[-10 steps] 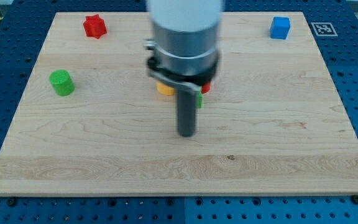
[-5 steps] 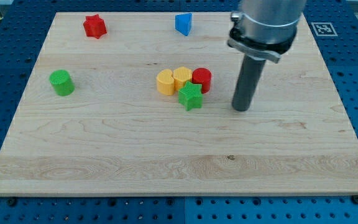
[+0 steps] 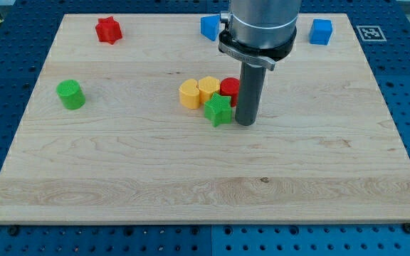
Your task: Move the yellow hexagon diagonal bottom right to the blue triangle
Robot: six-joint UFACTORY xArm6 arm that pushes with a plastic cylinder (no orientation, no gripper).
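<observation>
Near the middle of the wooden board (image 3: 119, 163) sits a tight cluster of 4 blocks: a yellow heart-shaped block (image 3: 188, 93) on the view's left, the yellow hexagon (image 3: 208, 88) touching it, a red cylinder (image 3: 229, 89) on the hexagon's right, and a green star (image 3: 218, 109) just below them. My tip (image 3: 245, 123) rests on the board just beside the green star, on its right, and below the red cylinder; the rod hides part of that cylinder. There are no fingers on this arm, only the bare rod, so nothing is gripped. The blue triangle (image 3: 208, 27) lies near the view's top edge, partly behind the arm's body, with a blue cube (image 3: 321, 31) further right. A red star (image 3: 108, 30) and a green cylinder (image 3: 70, 94) stand well apart on the left.

The hexagon looks small, light and rigid, likely to slide easily and to turn if pushed off-centre. It is hemmed in on 3 sides, so I judge the push should meet a flat face squarely from its lower left, once the neighbours are out of the way.
</observation>
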